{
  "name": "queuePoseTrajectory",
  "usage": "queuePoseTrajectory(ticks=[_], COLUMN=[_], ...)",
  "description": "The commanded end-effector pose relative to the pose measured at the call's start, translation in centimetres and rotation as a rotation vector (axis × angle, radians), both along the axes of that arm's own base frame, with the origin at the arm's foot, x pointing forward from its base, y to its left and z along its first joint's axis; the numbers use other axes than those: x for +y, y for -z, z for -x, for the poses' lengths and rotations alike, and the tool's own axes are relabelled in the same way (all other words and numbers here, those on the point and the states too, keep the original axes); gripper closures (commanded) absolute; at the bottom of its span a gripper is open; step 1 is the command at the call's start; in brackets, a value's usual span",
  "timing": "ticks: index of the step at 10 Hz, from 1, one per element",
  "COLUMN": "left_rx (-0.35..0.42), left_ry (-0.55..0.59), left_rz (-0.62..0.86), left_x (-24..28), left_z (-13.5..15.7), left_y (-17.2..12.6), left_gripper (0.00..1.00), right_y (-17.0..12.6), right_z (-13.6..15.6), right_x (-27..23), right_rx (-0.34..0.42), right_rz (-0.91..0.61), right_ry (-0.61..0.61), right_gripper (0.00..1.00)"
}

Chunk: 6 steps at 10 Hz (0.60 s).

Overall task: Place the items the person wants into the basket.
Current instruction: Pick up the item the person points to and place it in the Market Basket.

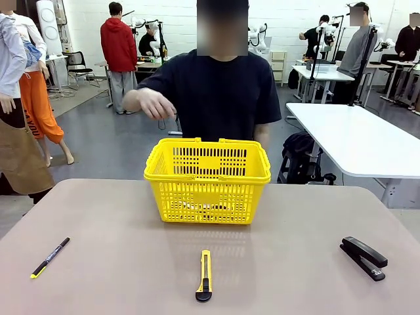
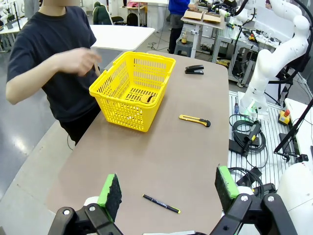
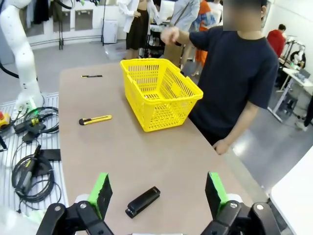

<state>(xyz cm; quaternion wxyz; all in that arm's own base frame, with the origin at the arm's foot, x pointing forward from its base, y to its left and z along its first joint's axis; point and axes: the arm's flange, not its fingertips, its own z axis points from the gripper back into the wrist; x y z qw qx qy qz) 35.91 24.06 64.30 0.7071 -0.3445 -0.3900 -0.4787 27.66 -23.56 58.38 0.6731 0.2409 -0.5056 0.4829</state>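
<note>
Left claw [image 2: 168, 188] and right claw [image 3: 157, 190] both wide open, empty (waiting, I guess); utility knife [image 1: 205, 275] lies robot-side of the basket [image 1: 207, 197], easy reach.

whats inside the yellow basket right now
A small dark item lies on the floor of the basket. The lattice sides cover the rest, so what it is, or whether more lies there, cannot be told.

Yellow lattice-sided basket [image 1: 207, 197]; yellow utility knife [image 1: 205, 275] (black end); black stapler [image 1: 363, 258]; black pen [image 1: 50, 257], yellow tip; dull brown table [image 1: 118, 262]; person [image 1: 220, 92] in dark navy T-shirt.
</note>
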Motion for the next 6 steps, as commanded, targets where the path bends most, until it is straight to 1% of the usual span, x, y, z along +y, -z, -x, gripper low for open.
queuePoseTrajectory(ticks=[1, 6], left_rx=[-0.009, -0.009], left_ry=[0.003, 0.003], left_rz=[0.007, 0.007], left_x=[-0.01, -0.01], left_z=[0.15, 0.15], left_y=[-0.19, -0.19], left_gripper=[0.0, 0.0], right_y=[-0.43, -0.43], right_z=[-0.09, -0.09], right_x=[0.12, 0.12], right_rx=[-0.02, -0.02], right_rz=[0.001, 0.001], right_ry=[-0.01, -0.01], right_gripper=[0.0, 0.0])
